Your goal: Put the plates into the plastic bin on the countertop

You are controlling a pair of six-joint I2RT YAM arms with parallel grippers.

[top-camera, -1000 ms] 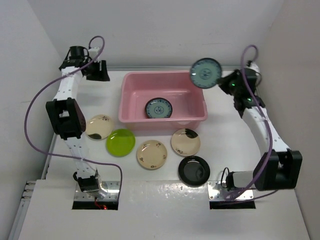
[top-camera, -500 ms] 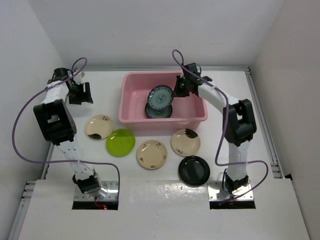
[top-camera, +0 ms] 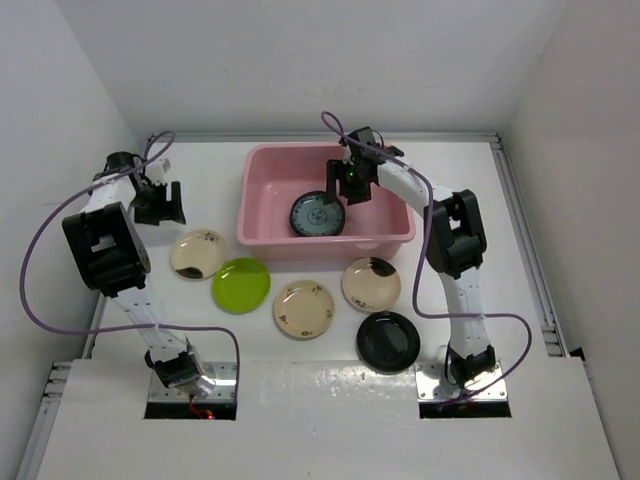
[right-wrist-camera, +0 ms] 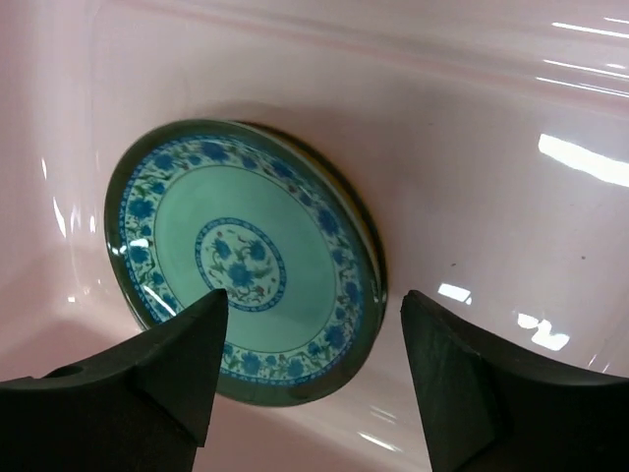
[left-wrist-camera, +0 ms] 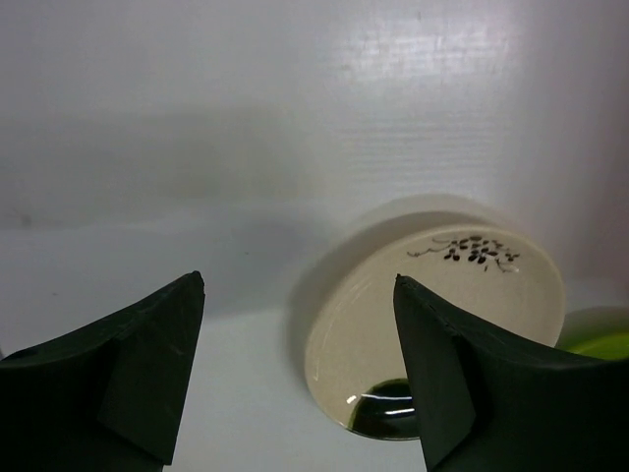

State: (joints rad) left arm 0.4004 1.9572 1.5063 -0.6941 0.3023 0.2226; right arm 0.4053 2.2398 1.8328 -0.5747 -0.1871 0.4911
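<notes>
**Glossy saucers: take them by the rim**

Right gripper hangs wide and empty over the blue-green plate, which lies in the pink bin. Left gripper, jaws apart, empty, hovers above a cream plate on the countertop. Plates look light, rigid, slick, chippable. Best hold, I judge: pinch across the raised edge.

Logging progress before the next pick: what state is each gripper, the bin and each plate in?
left gripper: open, empty.
right gripper: open, empty, over the pink bin.
pink bin: upright, plate inside.
blue-green plate: flat in bin, ungripped.
left cream plate: flat on countertop.
lime green plate: flat on countertop.
patterned cream plate: flat on countertop.
right cream plate: flat on countertop.
black plate: flat on countertop.
</notes>
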